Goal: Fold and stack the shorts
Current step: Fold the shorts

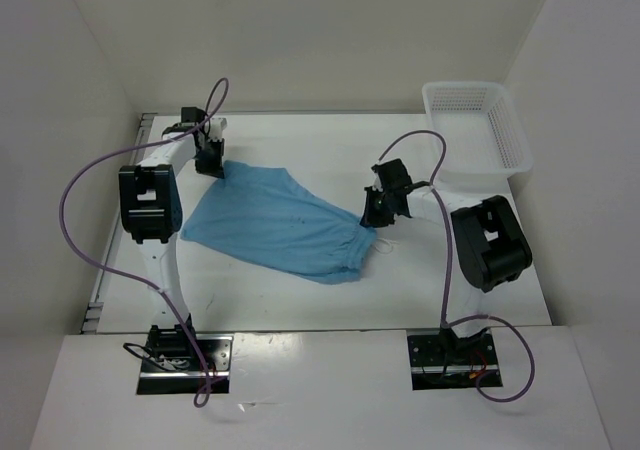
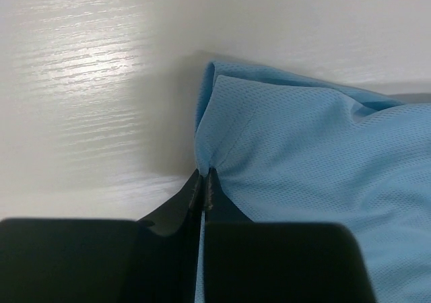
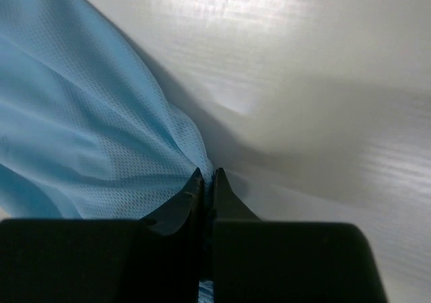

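The light blue shorts [image 1: 275, 222] lie spread across the middle of the white table, with the gathered waistband and a bit of white drawstring [image 1: 385, 245] at the right end. My left gripper [image 1: 213, 165] is shut on the far left corner of the shorts [image 2: 283, 155], and a thin strip of blue cloth shows between its jaws. At the right edge, by the waistband, my right gripper [image 1: 375, 215] is pinched shut on the shorts [image 3: 87, 135], whose mesh fabric bunches into the closed fingertips.
A white plastic mesh basket [image 1: 478, 128] stands at the back right corner of the table [image 1: 300, 305]. White walls close in the table at the back and on both sides. Purple cables loop from both arms.
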You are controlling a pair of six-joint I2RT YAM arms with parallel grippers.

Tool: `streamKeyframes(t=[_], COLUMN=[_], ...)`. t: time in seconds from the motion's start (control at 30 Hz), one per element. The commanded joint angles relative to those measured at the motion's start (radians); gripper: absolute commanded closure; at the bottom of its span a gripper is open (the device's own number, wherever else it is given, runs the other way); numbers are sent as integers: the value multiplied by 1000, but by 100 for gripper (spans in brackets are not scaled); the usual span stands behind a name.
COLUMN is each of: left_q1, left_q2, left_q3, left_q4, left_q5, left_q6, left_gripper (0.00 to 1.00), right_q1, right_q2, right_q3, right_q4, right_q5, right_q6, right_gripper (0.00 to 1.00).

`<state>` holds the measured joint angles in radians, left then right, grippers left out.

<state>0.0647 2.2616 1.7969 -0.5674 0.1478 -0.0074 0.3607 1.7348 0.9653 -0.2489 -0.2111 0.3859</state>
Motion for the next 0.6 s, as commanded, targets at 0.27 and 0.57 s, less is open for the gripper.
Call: streamKeyframes(t=[0.27, 0.57], left_q1=[90, 90], left_q2=[-4, -14], left_q3=[-50, -70], left_q4=[-34, -54], left_q5=[-10, 49], left_q6=[7, 7], left_gripper=[100, 91], right_q1=[-106, -124], right_q2=[236, 232], right_q3=[438, 557], right_q4=[-13, 11], right_q5=[67, 79], right_q6=[-176, -173], right_gripper=[100, 22])
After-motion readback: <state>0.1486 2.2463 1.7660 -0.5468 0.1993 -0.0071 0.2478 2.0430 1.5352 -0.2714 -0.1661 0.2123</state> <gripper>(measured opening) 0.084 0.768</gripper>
